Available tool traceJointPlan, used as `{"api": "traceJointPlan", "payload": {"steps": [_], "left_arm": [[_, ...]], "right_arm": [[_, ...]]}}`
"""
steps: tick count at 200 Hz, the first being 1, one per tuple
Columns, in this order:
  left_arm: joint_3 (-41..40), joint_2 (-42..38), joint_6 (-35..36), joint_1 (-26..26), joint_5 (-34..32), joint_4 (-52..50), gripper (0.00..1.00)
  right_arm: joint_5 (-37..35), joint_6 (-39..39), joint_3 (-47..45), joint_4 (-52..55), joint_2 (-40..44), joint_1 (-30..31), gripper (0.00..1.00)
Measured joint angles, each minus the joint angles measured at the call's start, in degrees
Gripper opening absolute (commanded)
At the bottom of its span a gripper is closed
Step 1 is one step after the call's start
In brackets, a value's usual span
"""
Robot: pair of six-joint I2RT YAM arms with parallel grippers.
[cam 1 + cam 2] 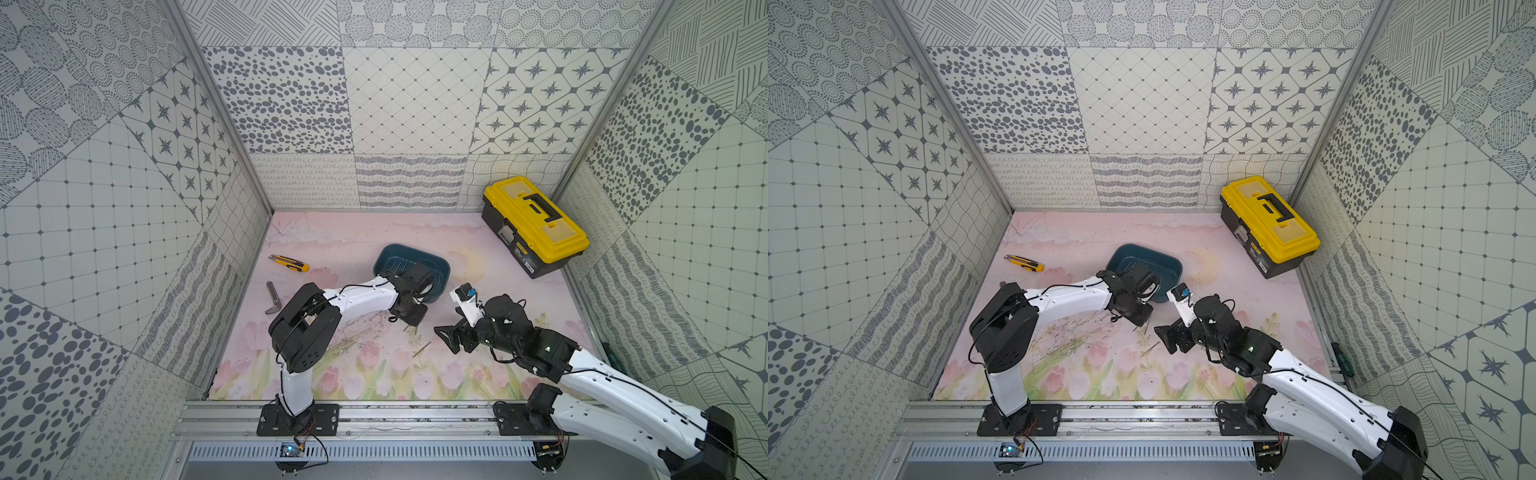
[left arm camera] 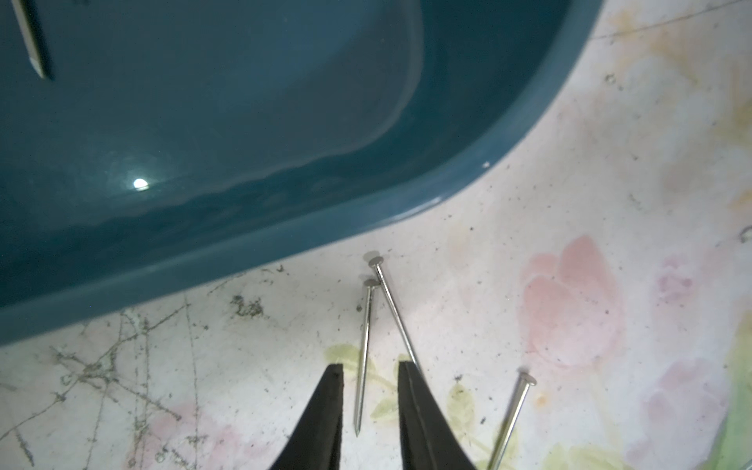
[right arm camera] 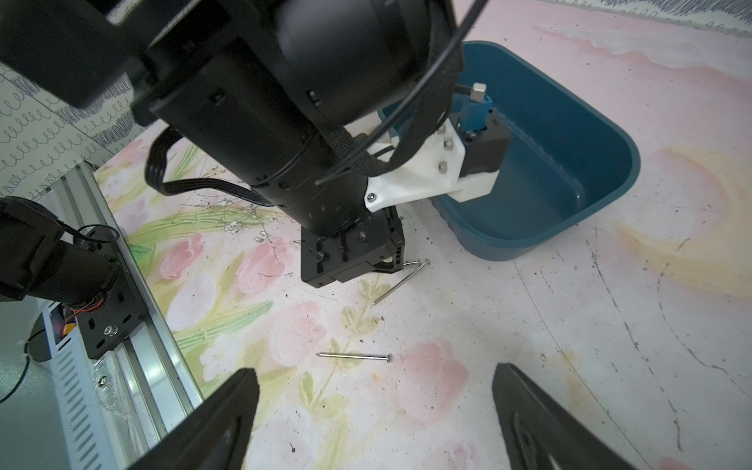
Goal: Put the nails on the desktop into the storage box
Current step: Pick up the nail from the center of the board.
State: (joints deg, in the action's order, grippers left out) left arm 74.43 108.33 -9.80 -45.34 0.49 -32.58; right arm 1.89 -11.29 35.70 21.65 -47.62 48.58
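Tulip-printed desktop [image 1: 332,241], grasp step: the left gripper [image 2: 370,368], jaws part open, straddles one nail [image 2: 365,346] lying just beside the storage box [image 2: 285,232], near the middle. It likely must pinch the nail, then lift it over the rim. The right gripper [image 3: 376,370] hovers wide open, empty.

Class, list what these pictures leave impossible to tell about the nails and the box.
- Nail count inside the dark teal plastic storage box: both top views, left arm covers part; left wrist view, edge crops one thin grey metal nail.
- Left gripper fingertips: top views, hidden under its wrist.
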Motion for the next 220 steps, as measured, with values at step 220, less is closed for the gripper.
{"api": "traceJointPlan", "payload": {"steps": [220], "left_arm": [[0.6, 3.5, 3.3, 0.1, 0.2, -1.5, 0.25]], "right_arm": [[0.0, 0.3, 0.0, -0.1, 0.0, 0.0, 0.96]]}}
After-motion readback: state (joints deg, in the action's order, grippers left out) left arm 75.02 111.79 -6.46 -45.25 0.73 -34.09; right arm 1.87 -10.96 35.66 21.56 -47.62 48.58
